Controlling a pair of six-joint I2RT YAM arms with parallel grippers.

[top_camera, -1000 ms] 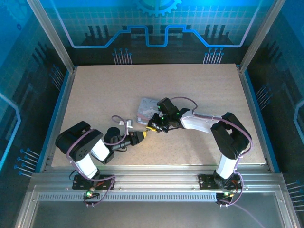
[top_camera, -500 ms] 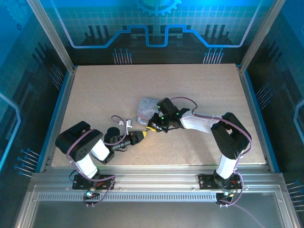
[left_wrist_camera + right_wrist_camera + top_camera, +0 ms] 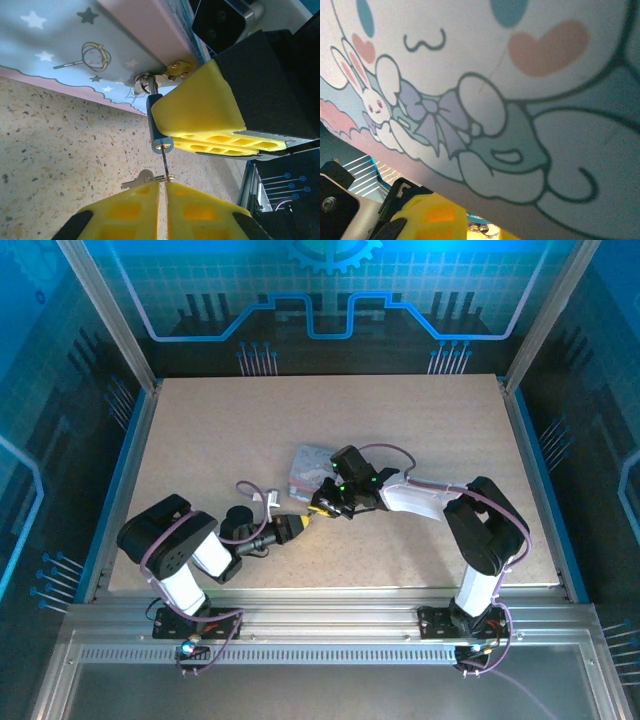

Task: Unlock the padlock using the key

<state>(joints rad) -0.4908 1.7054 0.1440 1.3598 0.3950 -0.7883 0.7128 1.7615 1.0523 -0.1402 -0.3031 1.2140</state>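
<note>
**Padlock** (image 3: 156, 125): tiny, rigid, light, probably slick. Hangs by its shackle from the tin (image 3: 75, 45) hasp, near the table (image 3: 60, 150) middle. Body clamped in right gripper (image 3: 175, 134).

**Key** (image 3: 164, 162): thin sliver, likely easily bent. Pinched at ring end by clenched left gripper (image 3: 162, 200). Tip at keyhole, depth unclear.

**Obstructions:** tin wall close behind, spare key (image 3: 140, 177) dangling beside the fingers.

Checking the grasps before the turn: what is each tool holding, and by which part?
The left tool pinches the key by its head, blade tip at the padlock. The right tool seems to clamp that padlock by its body.
</note>
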